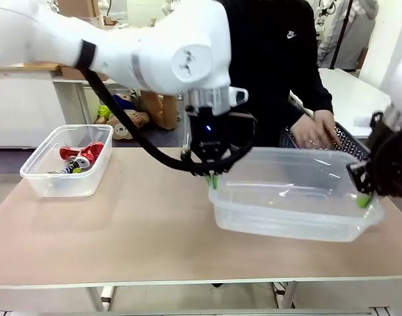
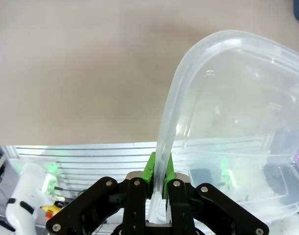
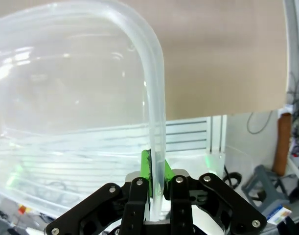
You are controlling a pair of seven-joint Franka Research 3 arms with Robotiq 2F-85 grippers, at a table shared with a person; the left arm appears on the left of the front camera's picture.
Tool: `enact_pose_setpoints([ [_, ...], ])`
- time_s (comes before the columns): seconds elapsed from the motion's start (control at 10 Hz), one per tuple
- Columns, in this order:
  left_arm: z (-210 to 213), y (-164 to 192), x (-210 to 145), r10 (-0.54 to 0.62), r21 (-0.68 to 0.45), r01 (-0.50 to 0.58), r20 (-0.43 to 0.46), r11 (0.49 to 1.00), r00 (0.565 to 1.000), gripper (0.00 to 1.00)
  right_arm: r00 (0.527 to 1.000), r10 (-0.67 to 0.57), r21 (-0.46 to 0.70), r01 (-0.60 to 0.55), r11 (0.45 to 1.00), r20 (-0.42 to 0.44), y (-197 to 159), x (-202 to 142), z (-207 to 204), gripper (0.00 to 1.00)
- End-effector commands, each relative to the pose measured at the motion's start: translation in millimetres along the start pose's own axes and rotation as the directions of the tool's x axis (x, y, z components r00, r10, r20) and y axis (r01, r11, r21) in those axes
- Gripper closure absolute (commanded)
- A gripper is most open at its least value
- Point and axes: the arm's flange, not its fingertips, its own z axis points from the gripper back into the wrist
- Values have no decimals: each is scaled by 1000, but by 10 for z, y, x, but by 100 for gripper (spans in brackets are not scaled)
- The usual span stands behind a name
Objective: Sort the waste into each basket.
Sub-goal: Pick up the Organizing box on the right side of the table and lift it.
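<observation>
While person's hands rest in dark basket, L gripper & R gripper pinch big tub rim.

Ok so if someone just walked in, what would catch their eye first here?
Both arms gripping one big clear tub at the table's right: the left claw pinches its near-left rim, the right claw its right end. Next, the red crushed cans in the smaller tub at far left, and a person's hands at the dark basket behind.
</observation>
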Motion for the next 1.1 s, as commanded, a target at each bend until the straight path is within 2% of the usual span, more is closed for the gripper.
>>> enact_pose_setpoints([
  [0.0, 270, 371, 167, -20, 40, 19, 30, 999, 999, 100, 1000, -9, -9, 9, 1000, -29, 358, 95, 312, 100],
  [0.2, 536, 796, 175, 16, 3, -17, 111, 1000, 994, 100, 999, -30, -39, 29, 999, -39, 689, 354, 401, 100],
  [0.4, 707, 1214, 173, 91, -35, -87, 155, 996, 984, 100, 999, -34, -46, 33, 998, -9, 1082, 667, 386, 100],
  [0.5, 732, 1364, 209, 120, -44, -115, 169, 992, 978, 100, 999, -30, -44, 28, 999, -25, 1257, 828, 365, 100],
  [0.7, 611, 1551, 461, 163, -46, -158, 153, 986, 975, 100, 998, -34, -18, 33, 999, -57, 1482, 1159, 261, 100],
  [1.0, 393, 1598, 902, 175, -47, -171, 96, 984, 980, 100, 992, -44, -35, 40, 999, -120, 1521, 1365, 65, 100],
])
